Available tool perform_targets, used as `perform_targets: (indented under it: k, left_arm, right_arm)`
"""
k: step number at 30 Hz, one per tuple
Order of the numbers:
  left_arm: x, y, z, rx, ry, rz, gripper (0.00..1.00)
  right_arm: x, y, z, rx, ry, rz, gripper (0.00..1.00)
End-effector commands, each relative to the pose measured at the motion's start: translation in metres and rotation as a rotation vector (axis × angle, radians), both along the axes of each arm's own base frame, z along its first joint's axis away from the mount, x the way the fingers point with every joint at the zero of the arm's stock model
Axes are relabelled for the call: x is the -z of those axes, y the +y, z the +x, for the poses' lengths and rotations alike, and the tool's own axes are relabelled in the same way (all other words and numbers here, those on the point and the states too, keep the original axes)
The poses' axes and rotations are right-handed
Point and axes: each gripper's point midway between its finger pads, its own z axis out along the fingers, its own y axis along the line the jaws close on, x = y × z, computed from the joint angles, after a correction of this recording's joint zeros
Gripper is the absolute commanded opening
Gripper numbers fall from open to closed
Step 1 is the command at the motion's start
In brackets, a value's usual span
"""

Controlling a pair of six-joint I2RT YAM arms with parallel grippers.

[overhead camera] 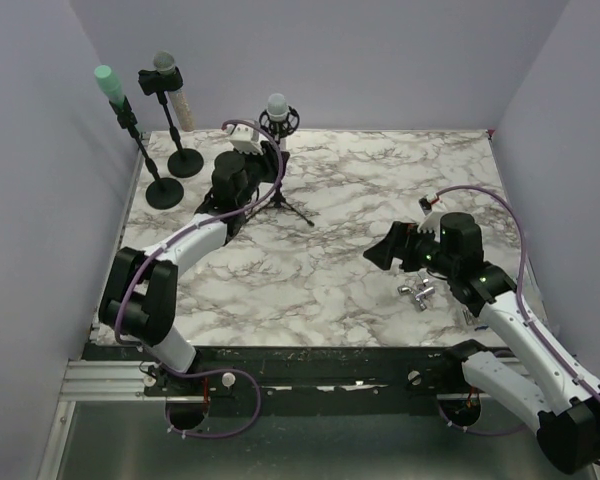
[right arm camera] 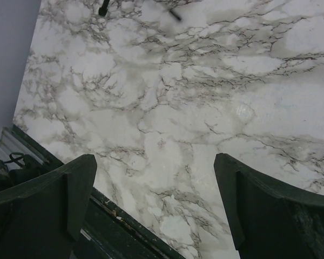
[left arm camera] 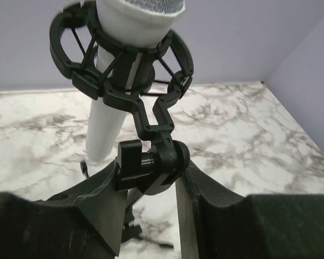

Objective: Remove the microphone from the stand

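Note:
A white microphone [overhead camera: 277, 104] sits in a black shock mount [overhead camera: 279, 123] on a small tripod stand [overhead camera: 296, 208] at the back of the marble table. In the left wrist view the microphone's white body [left arm camera: 109, 116] hangs through the mount [left arm camera: 124, 75] above the stand's swivel joint [left arm camera: 157, 164]. My left gripper [overhead camera: 268, 168] is just below the mount. Its jaws press on both sides of the swivel joint and its knob, seen from the left wrist [left arm camera: 151, 186]. My right gripper [overhead camera: 378, 255] is open and empty over the right of the table, also in its own wrist view [right arm camera: 154, 199].
Two taller stands with round bases stand at the back left, one with a green microphone [overhead camera: 105, 82] and one with a grey microphone [overhead camera: 163, 64]. A small metal fitting [overhead camera: 418, 292] lies by the right arm. Walls close in the table's left, back and right.

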Motion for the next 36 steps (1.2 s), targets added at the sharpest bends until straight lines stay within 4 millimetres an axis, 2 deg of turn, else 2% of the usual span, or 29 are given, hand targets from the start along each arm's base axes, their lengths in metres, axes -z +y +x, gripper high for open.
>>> perform_targets:
  k: [1,8,11,14,18,21,24,28,32,36]
  left_arm:
    - [-0.022,-0.018,-0.038,0.059,0.065,0.013,0.0]
    - [-0.024,-0.046,-0.092,0.205,0.162,0.009,0.0]
    - [-0.022,-0.055,-0.118,0.271,0.196,-0.003,0.0]
    - [-0.016,-0.056,-0.14,0.288,0.195,-0.013,0.0]
    - [0.008,-0.06,-0.164,0.299,0.233,-0.032,0.0]
    - [0.02,-0.063,-0.173,0.278,0.236,-0.035,0.0]
    - [0.026,-0.06,-0.172,0.234,0.259,-0.049,0.02]
    - [0.025,-0.057,-0.172,0.203,0.272,-0.071,0.18]
    - [0.021,-0.055,-0.177,0.207,0.274,-0.072,0.46]
    - [0.012,-0.046,-0.187,0.205,0.257,-0.056,0.7]
  right_arm:
    - [-0.001,-0.008,0.003,0.068,0.025,-0.021,1.0]
    - [-0.018,-0.015,0.004,0.186,0.048,0.056,1.0]
    - [-0.016,-0.015,0.004,0.226,0.064,0.109,1.0]
    - [-0.014,-0.001,-0.003,0.115,0.077,0.109,1.0]
    - [-0.003,0.009,-0.007,0.045,0.132,0.102,1.0]
    - [0.002,0.019,-0.007,0.034,0.185,0.171,1.0]
    - [0.007,0.043,-0.015,-0.023,0.273,0.325,1.0]
    - [0.0,0.079,-0.016,-0.08,0.304,0.489,1.0]
    - [-0.008,0.113,-0.015,-0.148,0.356,0.609,1.0]
    - [-0.015,0.134,-0.009,-0.181,0.402,0.718,1.0]
